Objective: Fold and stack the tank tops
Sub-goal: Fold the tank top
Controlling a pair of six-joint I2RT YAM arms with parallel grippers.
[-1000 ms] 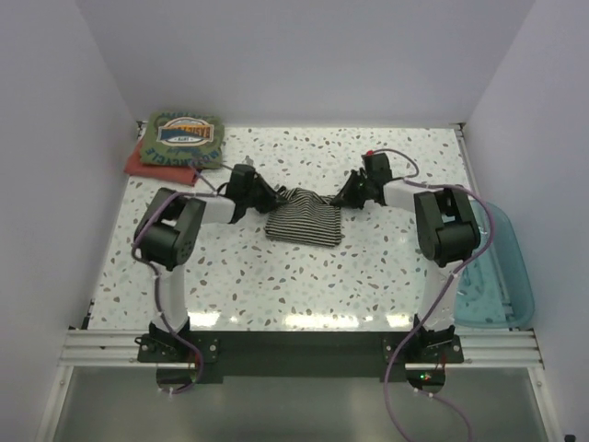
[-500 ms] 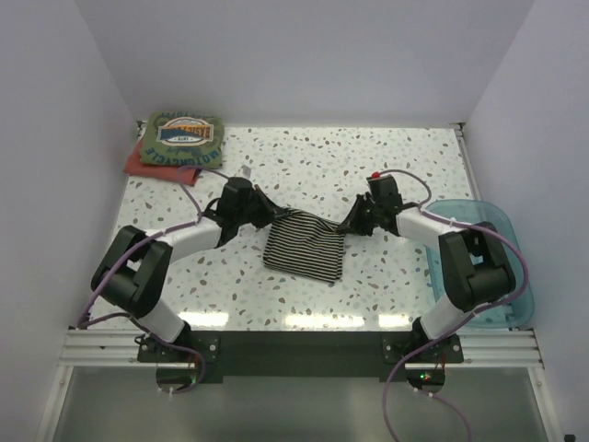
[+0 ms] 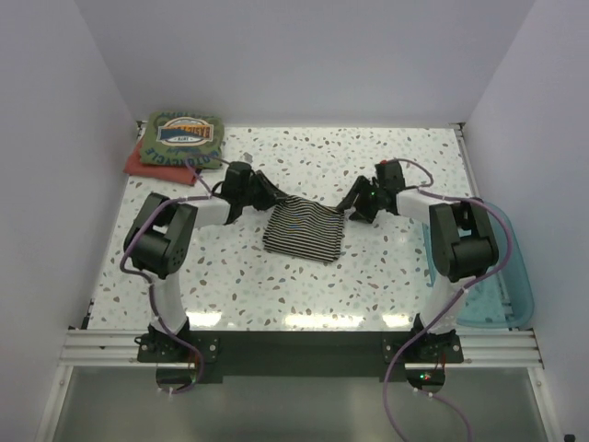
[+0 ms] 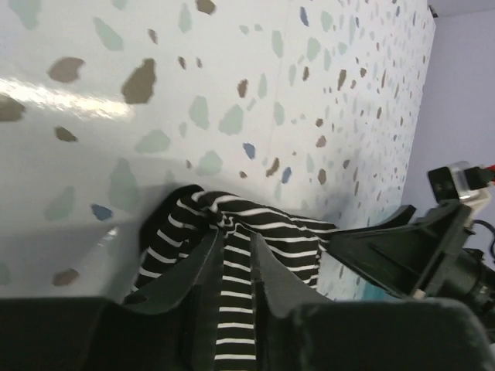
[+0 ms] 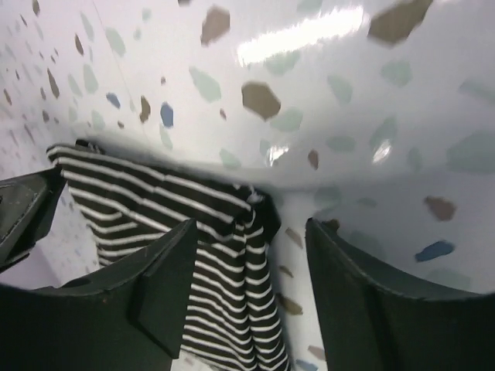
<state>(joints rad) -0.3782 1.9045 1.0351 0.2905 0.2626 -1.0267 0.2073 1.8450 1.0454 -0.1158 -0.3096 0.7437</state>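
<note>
Presently | step: release after the fold, I judge | striped top lies folded mid-surface | right jaws spread wide, holding nothing | left jaws barely parted around a cloth edge, grip unclear | next: regrasp and carry it to the stack back-left.

striped tank top: soft knit cloth, matt
table: glossy, smooth, speckled stone-look
basket: translucent blue plastic, smooth
</note>
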